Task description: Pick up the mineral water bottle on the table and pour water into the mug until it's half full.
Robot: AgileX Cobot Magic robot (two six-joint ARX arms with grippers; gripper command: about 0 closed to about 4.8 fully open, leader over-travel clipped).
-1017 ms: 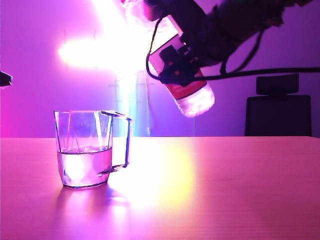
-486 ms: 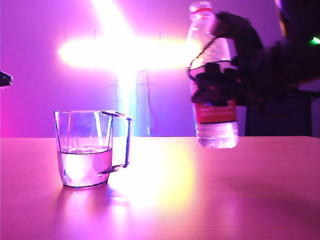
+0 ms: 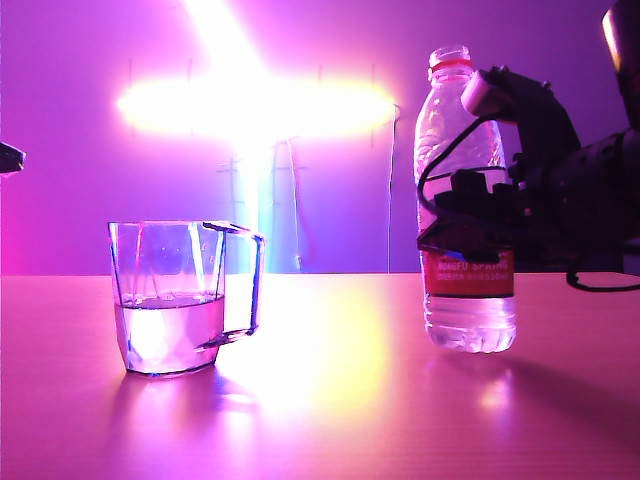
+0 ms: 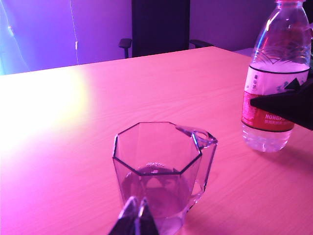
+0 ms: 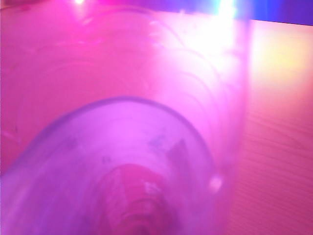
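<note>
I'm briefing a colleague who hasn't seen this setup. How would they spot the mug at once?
Start from the pink-tinted table: only two things stand on it. The mug is the shorter one on the left of the exterior view, apart from the tall mineral water bottle held upright by the right gripper. It is clear faceted glass with a squared handle, about half full of water.

A dark office chair [image 4: 160, 27] with armrests stands behind the far edge of the tabletop in the left wrist view, against a purple-lit wall [image 4: 44, 29]. A thin cable [image 4: 73, 32] hangs down that wall beside the chair. In the exterior view a very bright cross-shaped glare of light [image 3: 250, 105] fills the background wall, with a thin dark cord [image 3: 392, 190] hanging at its right end
</note>
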